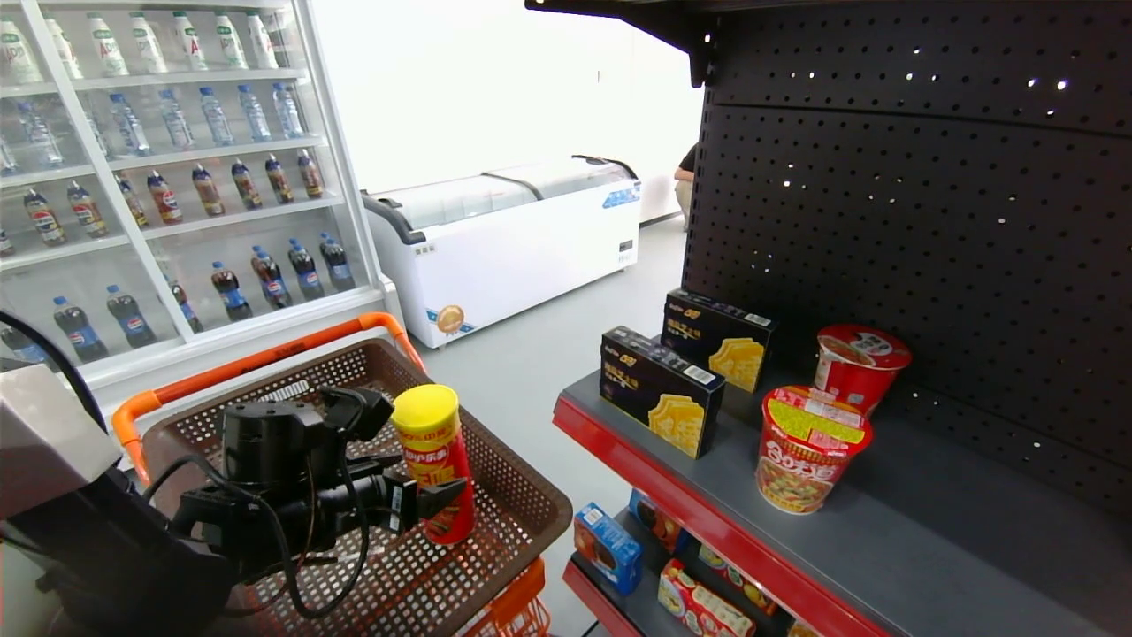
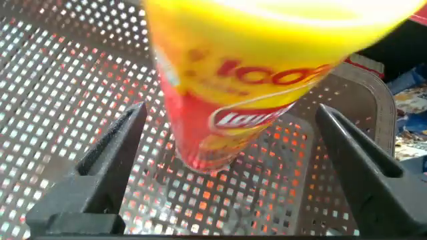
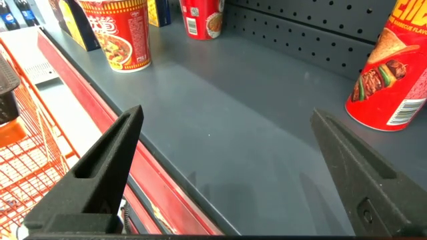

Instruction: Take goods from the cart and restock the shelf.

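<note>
In the cart basket [image 1: 522, 495], a brown perforated tub with an orange handle [image 1: 256, 361], the chip canister [image 1: 433, 460] stands close to upright, yellow lid up and red body below. I cannot tell whether its base rests on the mesh or hangs just above it. My left gripper [image 2: 230, 113] sits level with the canister. Its fingers [image 2: 110, 163] are spread wide with the canister between them, and in the left wrist view there is a gap on either side, so nothing is gripped.

My right gripper [image 3: 227, 113] hovers over the grey shelf [image 1: 929, 548], just inside its red front edge [image 3: 100, 100]. Its fingers [image 3: 363, 177] are also spread wide and hold nothing.

Two dark snack boxes [image 1: 659, 389] stand on the shelf, one behind the other near its far end. Beside them are two cup noodles. The nearer cup [image 1: 809, 447] has a yellow and green lid, and the red one [image 1: 860, 364] stands close to the pegboard back [image 1: 929, 221]. The right wrist view also shows another red canister [image 3: 390, 73] on the shelf, standing apart from the cups.

A lower shelf holds a blue box [image 1: 606, 547] and other packs. Past the cart stand a glass-door drinks cooler [image 1: 177, 177] and a white chest freezer [image 1: 504, 239].
</note>
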Controlling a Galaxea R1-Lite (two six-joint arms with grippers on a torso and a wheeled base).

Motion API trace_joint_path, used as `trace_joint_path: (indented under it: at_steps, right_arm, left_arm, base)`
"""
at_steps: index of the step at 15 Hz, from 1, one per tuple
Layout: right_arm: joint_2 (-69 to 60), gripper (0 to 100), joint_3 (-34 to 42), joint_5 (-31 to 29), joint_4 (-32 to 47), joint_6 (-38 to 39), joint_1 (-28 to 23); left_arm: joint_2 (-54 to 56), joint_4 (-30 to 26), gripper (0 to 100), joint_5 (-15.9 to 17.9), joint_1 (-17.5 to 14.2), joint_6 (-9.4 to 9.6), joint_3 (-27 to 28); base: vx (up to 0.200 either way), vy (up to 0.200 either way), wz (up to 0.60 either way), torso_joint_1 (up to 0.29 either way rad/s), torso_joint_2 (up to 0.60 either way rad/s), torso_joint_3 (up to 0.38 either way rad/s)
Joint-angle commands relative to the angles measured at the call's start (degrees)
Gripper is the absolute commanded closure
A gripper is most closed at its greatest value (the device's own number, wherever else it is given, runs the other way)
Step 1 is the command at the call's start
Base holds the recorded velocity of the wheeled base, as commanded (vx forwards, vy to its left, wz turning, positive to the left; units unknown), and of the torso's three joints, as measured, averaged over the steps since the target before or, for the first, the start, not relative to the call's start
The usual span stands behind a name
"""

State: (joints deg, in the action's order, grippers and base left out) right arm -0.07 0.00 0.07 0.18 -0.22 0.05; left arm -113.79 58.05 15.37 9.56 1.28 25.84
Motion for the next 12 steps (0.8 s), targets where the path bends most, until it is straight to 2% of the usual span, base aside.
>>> trace_joint_path:
  at_steps: [1,7,12]
  right_arm:
    - [0.07,0,0.0,0.01,-0.01,-0.04,0.04]
    - [0.07,0,0.0,0.01,-0.01,-0.04,0.04]
    - [0.07,0,0.0,0.01,-0.01,-0.04,-0.05]
  left_arm:
    - [-1.61,0.75,0,0.18,0.55,0.74,0.35]
    - [-4.78,4.79,0,0.1,4.15,0.74,2.72]
    - [-5.39,4.79,0,0.01,4.07,0.57,3.25]
  base:
    - [0.0,0.0,0.0,0.0,0.0,0.0]
    - [0.0,0.0,0.0,0.0,0.0,0.0]
    - [0.0,0.0,0.0,0.0,0.0,0.0]
